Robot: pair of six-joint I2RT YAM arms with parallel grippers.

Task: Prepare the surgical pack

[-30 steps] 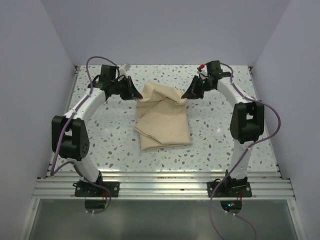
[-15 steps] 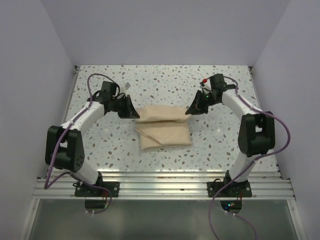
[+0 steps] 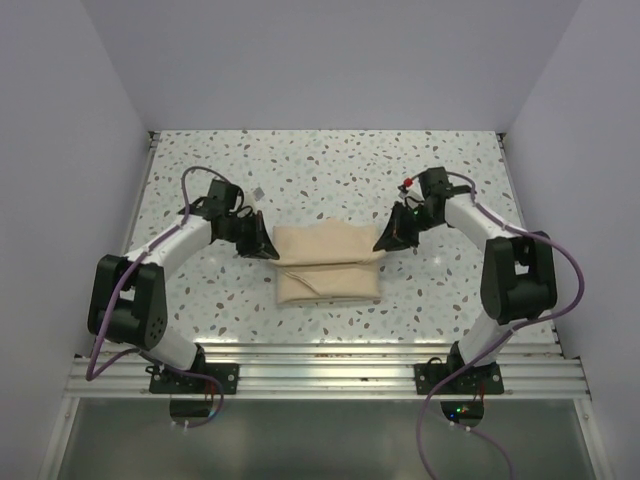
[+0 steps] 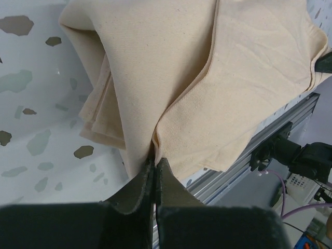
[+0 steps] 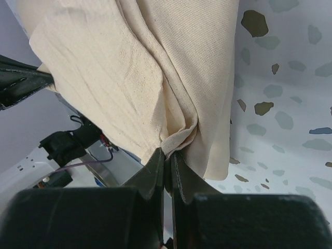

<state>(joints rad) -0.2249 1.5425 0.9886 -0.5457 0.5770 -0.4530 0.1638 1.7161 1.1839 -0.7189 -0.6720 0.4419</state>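
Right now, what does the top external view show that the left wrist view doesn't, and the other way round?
Only top external: the whole folded tan cloth on the speckled table, with the left gripper and right gripper at its opposite sides. Only left wrist: the left jaws pinched shut on a cloth edge, and the stacked layers along the bundle's side. Both: the cloth, the table, and the right gripper, just a dark tip at the wrist view's edge.
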